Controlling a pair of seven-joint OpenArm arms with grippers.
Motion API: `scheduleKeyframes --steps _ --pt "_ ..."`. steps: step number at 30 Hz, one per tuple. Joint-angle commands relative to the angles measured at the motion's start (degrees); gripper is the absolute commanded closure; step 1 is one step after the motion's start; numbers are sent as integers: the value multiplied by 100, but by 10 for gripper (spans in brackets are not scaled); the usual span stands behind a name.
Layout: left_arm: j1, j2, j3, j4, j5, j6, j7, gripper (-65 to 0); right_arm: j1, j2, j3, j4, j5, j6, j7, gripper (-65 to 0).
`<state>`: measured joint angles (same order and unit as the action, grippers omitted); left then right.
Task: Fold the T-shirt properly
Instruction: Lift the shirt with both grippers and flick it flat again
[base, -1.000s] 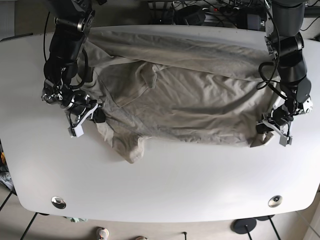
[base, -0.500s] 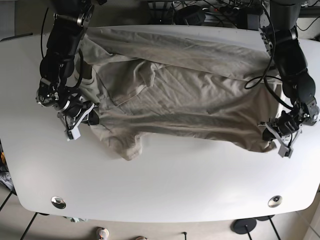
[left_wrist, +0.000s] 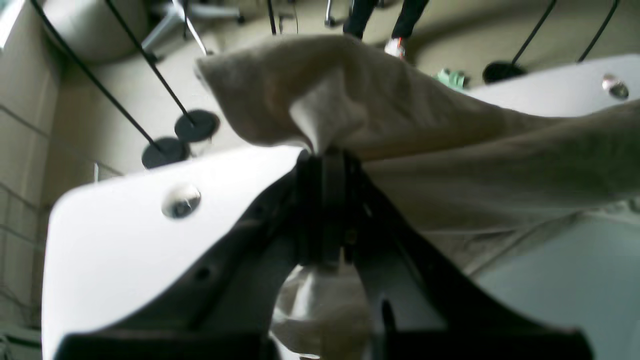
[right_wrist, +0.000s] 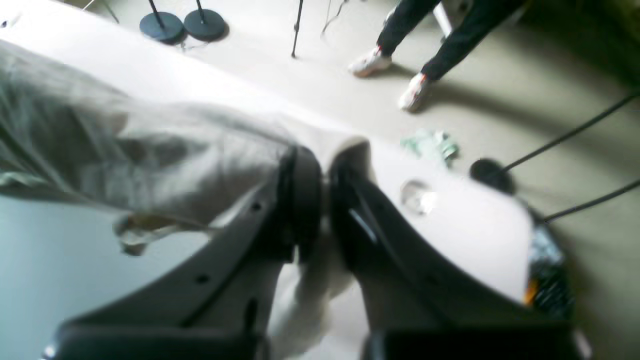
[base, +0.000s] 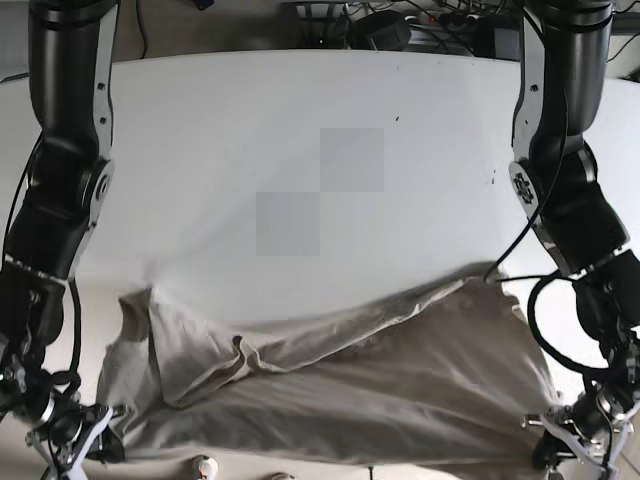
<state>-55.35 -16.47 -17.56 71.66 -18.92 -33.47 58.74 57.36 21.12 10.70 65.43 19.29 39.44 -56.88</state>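
The beige T-shirt (base: 380, 370) is held up in the air above the white table (base: 300, 150), stretched between my two grippers. My left gripper (base: 562, 452) is at the shirt's front right corner. In the left wrist view it (left_wrist: 322, 155) is shut on a bunched fold of the shirt (left_wrist: 400, 110). My right gripper (base: 85, 445) is at the shirt's front left corner. In the right wrist view it (right_wrist: 324, 172) is shut on the shirt's edge (right_wrist: 150, 150). Both grippers are high above the table.
Round black stand bases (left_wrist: 195, 125) and a person's legs and shoes (right_wrist: 370, 62) are on the floor in front of the table. A bolt hole (left_wrist: 181, 201) marks the table corner. Cables and gear (base: 385, 25) sit behind the far edge.
Both arms have lifted the shirt off the table into the air. The grippers have moved up and forward above the table, still gripping the cloth.
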Motion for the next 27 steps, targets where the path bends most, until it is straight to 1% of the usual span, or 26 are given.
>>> scheduleKeyframes --steps 1,3,4,6,7,8,11,12,14,16,18,19,22,24,25,27 --pt "-526 -292 -24 74 -64 2 -147 0 589 169 -11 64 71 8 57 -22" --pt "-711 -362 -24 135 -73 2 -129 0 791 186 -11 99 71 8 -66 -22" --pt "-711 -485 -42 381 -73 2 -6 0 800 195 33 257 80 8 -277 -22" --pt "-658 -626 -50 628 -73 2 117 0 536 204 42 600 221 16 -391 -22" --pt "-359 -626 -59 768 -82 -50 135 0 114 248 148 908 440 -36 -400 -22" --pt "-95 -626 -130 953 -82 -94 135 0 -193 266 253 1145 581 -45 -488 -22" --pt "872 -626 -437 1533 -82 -112 144 0 -1284 239 737 1690 827 -54 -672 -22" --pt "1390 -599 -569 1735 -82 -112 144 0 -1837 204 948 1919 880 -54 -681 -22" --pt "2146 -599 -806 2025 -82 -112 144 0 -2567 37 1185 2262 880 -54 -681 -22" --pt "2937 -564 -1026 2245 -91 -121 144 0 -3288 -60 1414 2534 880 -19 -681 -22" --pt "3667 -371 -1246 2483 -91 -121 144 0 -3965 -148 1545 2754 880 8 -672 -22" --pt "4186 -265 -1439 2597 -91 -217 135 0 -4448 -218 1625 2868 880 16 -619 -22" --pt "4977 -1 -1765 2632 -64 -622 117 0 -5292 -341 1695 2921 880 16 -408 -22" --pt "5311 78 -1967 2641 -64 -653 117 0 -5670 -350 1704 2930 889 16 -408 -22" --pt "5425 86 -2064 2641 -73 -653 117 0 -5820 -350 1704 2930 968 16 -400 -22" --pt "5584 86 -2160 2650 -73 -653 117 0 -6092 -315 1704 2930 1293 -10 -400 -22"
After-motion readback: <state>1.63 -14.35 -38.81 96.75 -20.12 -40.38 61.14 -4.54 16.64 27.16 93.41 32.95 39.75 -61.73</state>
